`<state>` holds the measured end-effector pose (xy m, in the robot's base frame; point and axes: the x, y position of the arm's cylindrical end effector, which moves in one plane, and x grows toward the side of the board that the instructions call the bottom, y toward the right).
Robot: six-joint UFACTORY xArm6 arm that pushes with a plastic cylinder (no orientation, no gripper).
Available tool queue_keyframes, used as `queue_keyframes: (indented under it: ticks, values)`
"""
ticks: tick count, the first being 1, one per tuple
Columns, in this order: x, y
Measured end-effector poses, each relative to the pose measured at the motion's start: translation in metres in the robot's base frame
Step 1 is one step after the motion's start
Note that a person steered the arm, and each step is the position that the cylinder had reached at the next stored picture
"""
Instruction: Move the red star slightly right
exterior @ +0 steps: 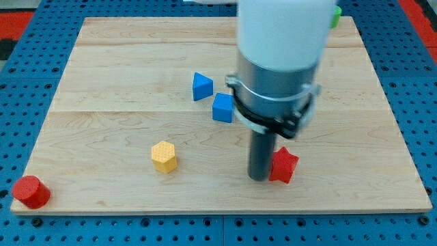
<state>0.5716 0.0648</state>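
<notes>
At the lower left corner of the frame a red cylinder (30, 191) is seen parked at the very edge of the wooden worktop (123, 68), well clear of the action and not called on by the task. Further right, a yellow hexagonal block (164, 156) is left standing alone in the lower middle, again well apart from the work. Above and to its right, a blue triangular block (201, 86) and a blue cube (222, 108) are found just beside each other near the centre; whether they touch cannot be told. Now the rod: the tool has no jaws to open or close, so nothing is gripped, and my tip (258, 178) is planted on the worktop hard against the left side of the red star (283, 165), which lies right of centre in the lower part of the frame. That placement is judged deliberate, since a rightward nudge has to be delivered from the star's left. Contact appears made, though a hairline gap cannot be ruled out. At the upper right, a sliver of a green block (336, 15) is glimpsed behind the arm's white housing, its shape hidden.
</notes>
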Motion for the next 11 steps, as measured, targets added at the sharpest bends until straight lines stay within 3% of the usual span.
queue_keyframes:
  ticks: [1,3,5,9,11]
  values:
    - [0.020,0.034]
    - [0.013,-0.040]
    - [0.014,0.001]
    - [-0.013,0.053]
    - [-0.059,0.034]
